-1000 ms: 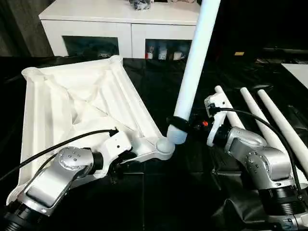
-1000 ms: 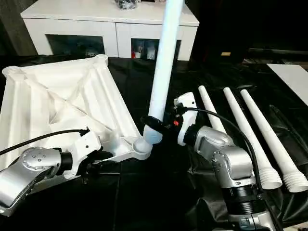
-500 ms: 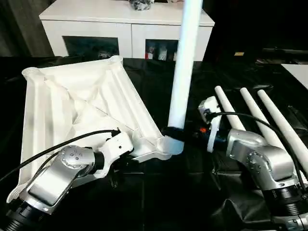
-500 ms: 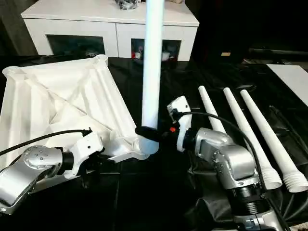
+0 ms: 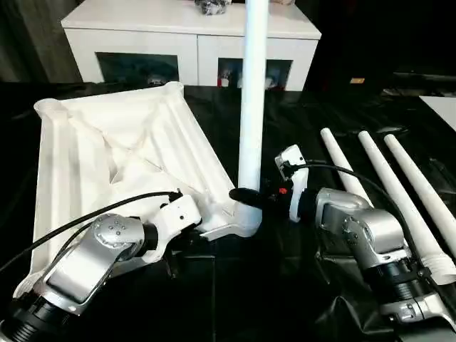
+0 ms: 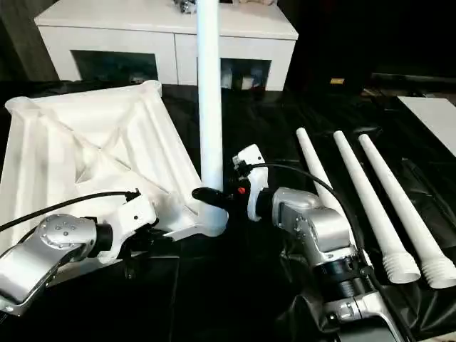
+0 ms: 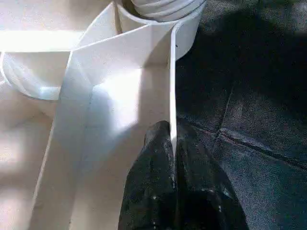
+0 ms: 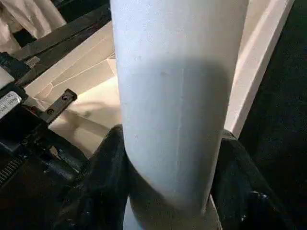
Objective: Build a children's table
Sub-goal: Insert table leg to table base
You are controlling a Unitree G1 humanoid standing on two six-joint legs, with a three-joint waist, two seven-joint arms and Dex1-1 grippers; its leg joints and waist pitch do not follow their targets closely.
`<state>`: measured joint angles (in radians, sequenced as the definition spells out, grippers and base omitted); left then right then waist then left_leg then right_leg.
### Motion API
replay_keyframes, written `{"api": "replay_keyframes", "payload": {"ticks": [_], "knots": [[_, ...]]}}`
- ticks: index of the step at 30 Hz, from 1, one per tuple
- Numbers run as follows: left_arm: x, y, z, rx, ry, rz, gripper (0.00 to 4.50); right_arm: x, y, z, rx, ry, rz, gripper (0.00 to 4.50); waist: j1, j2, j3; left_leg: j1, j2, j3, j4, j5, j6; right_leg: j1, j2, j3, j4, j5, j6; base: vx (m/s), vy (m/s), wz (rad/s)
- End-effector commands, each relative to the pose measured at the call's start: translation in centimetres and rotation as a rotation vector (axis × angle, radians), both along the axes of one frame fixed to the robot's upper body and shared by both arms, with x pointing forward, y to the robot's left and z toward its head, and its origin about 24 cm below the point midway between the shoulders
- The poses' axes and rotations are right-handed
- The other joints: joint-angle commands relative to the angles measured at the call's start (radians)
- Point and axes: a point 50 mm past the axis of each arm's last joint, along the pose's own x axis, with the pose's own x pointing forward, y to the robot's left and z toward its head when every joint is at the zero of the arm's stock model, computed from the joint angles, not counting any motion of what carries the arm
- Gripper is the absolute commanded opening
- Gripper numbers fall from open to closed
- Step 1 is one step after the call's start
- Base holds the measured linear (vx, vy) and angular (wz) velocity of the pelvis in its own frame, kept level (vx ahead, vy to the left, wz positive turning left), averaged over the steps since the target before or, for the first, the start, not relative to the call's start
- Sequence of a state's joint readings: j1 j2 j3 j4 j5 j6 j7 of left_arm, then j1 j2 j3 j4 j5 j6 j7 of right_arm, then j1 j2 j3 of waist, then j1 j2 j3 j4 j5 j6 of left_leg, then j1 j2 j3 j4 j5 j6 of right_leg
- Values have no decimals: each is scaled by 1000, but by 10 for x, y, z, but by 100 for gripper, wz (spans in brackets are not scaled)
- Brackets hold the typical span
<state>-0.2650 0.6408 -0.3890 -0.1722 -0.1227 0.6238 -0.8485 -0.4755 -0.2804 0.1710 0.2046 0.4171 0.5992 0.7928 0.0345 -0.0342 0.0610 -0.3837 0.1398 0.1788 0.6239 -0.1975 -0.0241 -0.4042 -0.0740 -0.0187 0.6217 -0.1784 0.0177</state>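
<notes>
1. The white tabletop (image 5: 121,153) lay underside up on the black table (image 5: 235,299).
2. The right gripper (image 5: 246,196) was clamped around an upright leg (image 5: 251,107) standing in the near corner socket (image 5: 246,217).
3. The left gripper (image 7: 173,139) pinched the tabletop's edge wall (image 7: 171,81).
4. Three spare legs (image 6: 370,192) lay side by side at right.

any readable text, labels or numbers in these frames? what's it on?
None can be read.
Small white label on the black hardware beside the right gripper: dark print, too blurred to read.
Tabletop, upright leg, spare legs and cabinet: no print visible.
</notes>
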Motion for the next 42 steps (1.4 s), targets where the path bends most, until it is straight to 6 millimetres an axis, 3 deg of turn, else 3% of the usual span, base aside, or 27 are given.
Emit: {"api": "replay_keyframes", "payload": {"ticks": [1, 8, 9, 12, 14, 16, 33, 37, 38, 42], "knots": [[-3, -7, -1, -9, 11, -22, 0, 2, -1, -3, -18, -4, -13, 187, -1, 3, -62, 24, 77, -30, -93, -255, -37, 29, -66, 36, -70, -261, -233, 0, 0, 0], [-2, -8, 0, -20, 5, -9, 0, 5, -10, -16, 12, -9, -123, 187, -4, 1, -63, 25, 77, -33, -96, -294, -51, 27, -65, 36, -72, -290, -218, 0, 0, 0], [-2, -8, -1, -22, 2, -3, 0, 4, -14, -20, 36, -8, -166, 187, -4, 6, -63, 25, 78, -33, -96, -301, -52, 24, -68, 38, -74, -296, -218, 0, 0, 0], [-1, -9, -1, -24, -3, 5, 0, 1, -18, -27, 79, -1, -221, 186, -4, 2, -65, 24, 78, -35, -97, -308, -52, 26, -66, 37, -75, -297, -213, 0, 0, 0], [1, -10, -1, -30, -10, 10, 0, -5, -20, -37, 97, -2, -254, 186, -5, 8, -63, 24, 79, -34, -98, -320, -53, 23, -66, 37, -76, -298, -214, 0, 0, 0], [1, -10, -1, -31, -13, 11, 0, -6, -20, -39, 97, -6, -260, 186, -5, 6, -64, 26, 78, -35, -99, -334, -53, 23, -65, 36, -78, -311, -212, 0, 0, 0], [6, -12, 0, -30, -41, 39, 0, -31, -32, -79, 54, -157, -461, 186, -8, 17, -60, 28, 80, -42, -110, -440, -59, 15, -67, 36, -92, -375, -193, 0, 0, 0], [8, -11, 1, -33, -50, 44, 0, -32, -34, -81, 68, -185, -517, 186, -9, 17, -59, 28, 80, -45, -111, -469, -58, 13, -68, 37, -96, -410, -184, 0, 0, 0], [9, -11, 2, -35, -57, 47, 0, -32, -34, -81, 78, -188, -534, 186, -8, 23, -59, 30, 80, -46, -112, -476, -59, 11, -68, 37, -98, -415, -183, 0, 0, 0], [14, -13, 5, -44, -80, 60, 0, -35, -30, -85, 102, -170, -527, 186, -8, 26, -59, 30, 81, -48, -115, -497, -62, 10, -66, 36, -98, -416, -180, 0, 0, 0]]}}
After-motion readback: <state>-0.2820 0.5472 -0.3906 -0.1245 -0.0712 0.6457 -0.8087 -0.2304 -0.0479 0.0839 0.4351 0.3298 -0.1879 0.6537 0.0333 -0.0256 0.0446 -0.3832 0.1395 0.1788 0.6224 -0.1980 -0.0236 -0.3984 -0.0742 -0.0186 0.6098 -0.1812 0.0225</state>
